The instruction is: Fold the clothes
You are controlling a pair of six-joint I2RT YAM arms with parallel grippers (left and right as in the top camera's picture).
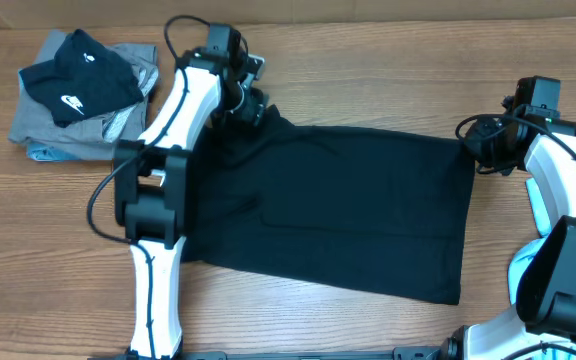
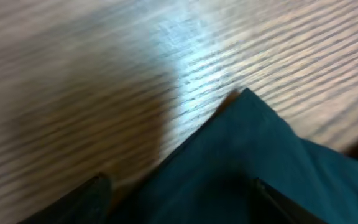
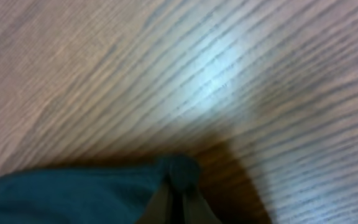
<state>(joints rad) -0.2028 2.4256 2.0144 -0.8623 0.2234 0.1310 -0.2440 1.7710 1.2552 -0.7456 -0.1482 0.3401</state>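
Overhead: the large plain black cotton T-shirt [image 1: 348, 210] lies flat across the middle of the light wooden table [image 1: 368, 60], in a rough rectangle. The left gripper [image 1: 246, 105] is at its upper-left corner and the right gripper [image 1: 476, 152] at its upper-right corner. In the upper left of the frame, well apart from the shirt, a small black garment with a white swoosh [image 1: 78, 85] lies on a stack of folded grey clothes [image 1: 118, 125]. Only the left arm crosses the shirt's left edge.

Left wrist: a pointed corner of the T-shirt [image 2: 260, 149] lies between the left gripper's [image 2: 179, 182] fingers, which look spread to either side.

Right wrist: the right gripper's [image 3: 180, 177] fingers are pressed together, pinching the T-shirt's [image 3: 73, 193] edge.

The cloth looks light, limp and likely to sag or bunch, so I would hold it at the corners and lift both evenly.
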